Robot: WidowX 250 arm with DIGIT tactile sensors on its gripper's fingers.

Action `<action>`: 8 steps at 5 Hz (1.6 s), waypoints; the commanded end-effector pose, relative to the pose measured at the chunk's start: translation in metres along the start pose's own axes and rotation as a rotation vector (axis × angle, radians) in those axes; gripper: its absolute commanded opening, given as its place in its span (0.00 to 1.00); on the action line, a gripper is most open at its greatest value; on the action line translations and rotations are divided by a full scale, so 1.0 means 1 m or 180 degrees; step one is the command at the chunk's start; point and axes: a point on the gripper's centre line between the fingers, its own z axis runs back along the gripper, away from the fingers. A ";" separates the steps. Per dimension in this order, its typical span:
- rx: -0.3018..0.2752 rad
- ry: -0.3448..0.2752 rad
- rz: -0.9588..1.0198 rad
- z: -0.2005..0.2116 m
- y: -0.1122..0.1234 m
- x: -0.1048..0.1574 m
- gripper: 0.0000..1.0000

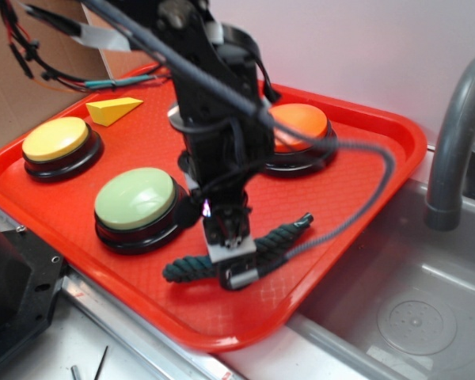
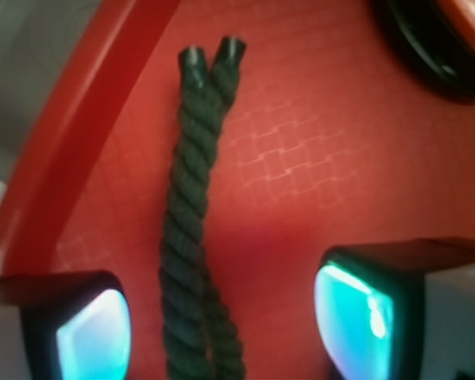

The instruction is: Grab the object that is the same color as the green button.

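Hanging low over the red tray (image 1: 364, 142), the gripper (image 1: 234, 257) has its fingers (image 2: 364, 317) spread wide around the dark green rope (image 2: 186, 237), which lies flat just beside the green button (image 1: 136, 199).

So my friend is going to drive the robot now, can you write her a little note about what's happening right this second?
End effector: open, lowered over the tray, one finger on each side of the green rope. It has not closed on the rope yet.

Rope: lying flat near the tray's front edge, just in front of the green button. In the wrist view it runs straight up the gap between the fingers, capped ends pointing away.

Done: arm lined up over the right thing.

Left: close on the rope, then lift it. Leave the yellow wedge alone.
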 end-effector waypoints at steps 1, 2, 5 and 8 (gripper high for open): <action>0.0008 -0.0009 -0.0270 -0.005 -0.014 0.011 1.00; -0.0042 0.0030 -0.0302 -0.010 -0.014 0.008 1.00; -0.0005 0.0053 -0.0219 -0.014 -0.014 -0.002 0.00; -0.0006 -0.0033 -0.0177 0.040 -0.004 0.012 0.00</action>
